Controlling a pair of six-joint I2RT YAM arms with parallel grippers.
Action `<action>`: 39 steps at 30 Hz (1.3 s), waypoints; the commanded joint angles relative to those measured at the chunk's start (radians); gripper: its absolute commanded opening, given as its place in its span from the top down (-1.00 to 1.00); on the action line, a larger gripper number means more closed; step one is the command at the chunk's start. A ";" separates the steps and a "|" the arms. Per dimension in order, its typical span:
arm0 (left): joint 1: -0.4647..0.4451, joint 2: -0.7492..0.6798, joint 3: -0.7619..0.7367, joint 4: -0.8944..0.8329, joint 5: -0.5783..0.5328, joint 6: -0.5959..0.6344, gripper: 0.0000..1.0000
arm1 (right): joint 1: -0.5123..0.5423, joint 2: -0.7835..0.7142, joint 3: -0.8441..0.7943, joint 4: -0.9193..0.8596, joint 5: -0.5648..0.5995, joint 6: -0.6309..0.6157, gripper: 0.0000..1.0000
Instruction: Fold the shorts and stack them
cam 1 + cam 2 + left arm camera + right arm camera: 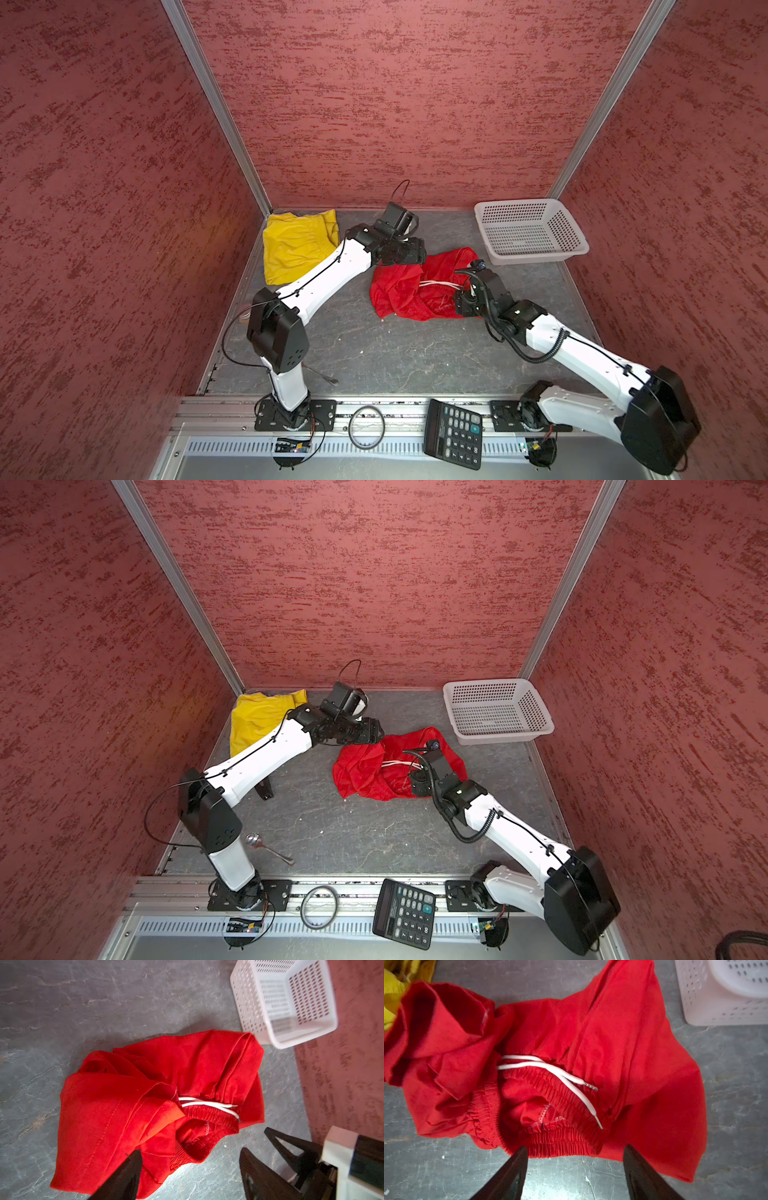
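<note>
Now we see the red shorts (397, 291) lying crumpled in the middle of the surface (395, 357), their waistband (560, 1145) and white drawstring (550, 1068) showing. Our left pincer (190, 1150) hangs spread wide and empty over their far edge. Our right pincer (575, 1147), likewise spread and holding nothing, sits at the near right by the waistband. The yellow shorts (291, 249) lie in the far left corner, and the basket (536, 257) stands far right.

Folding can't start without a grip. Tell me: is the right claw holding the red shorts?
No, the right claw stands open at the waistband of the red shorts, with no cloth pinched.
</note>
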 commanded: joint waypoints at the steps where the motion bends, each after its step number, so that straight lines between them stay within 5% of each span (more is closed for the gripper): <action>1: -0.020 0.043 0.003 -0.102 -0.029 0.034 -0.57 | -0.027 0.030 -0.039 0.061 -0.007 0.037 -0.47; 10: -0.024 0.102 0.001 -0.116 0.032 0.016 -0.61 | -0.111 0.189 -0.033 0.211 -0.093 0.011 -0.24; 12: -0.017 0.100 0.001 -0.114 0.038 0.014 -0.62 | -0.113 0.224 -0.018 0.224 -0.077 -0.007 0.03; 15: -0.008 0.101 0.015 -0.132 0.035 0.005 -0.62 | -0.116 0.245 0.030 0.193 -0.056 -0.029 0.83; 17: -0.007 0.089 0.022 -0.141 0.025 0.006 -0.62 | -0.117 0.214 0.064 0.160 -0.048 -0.043 1.00; 28: -0.019 0.018 0.116 -0.173 0.017 0.086 -0.51 | -0.118 -0.019 0.416 -0.110 -0.017 -0.114 1.00; 39: -0.094 0.073 0.318 -0.259 -0.031 0.132 -0.58 | -0.119 -0.107 0.545 -0.119 -0.081 -0.137 1.00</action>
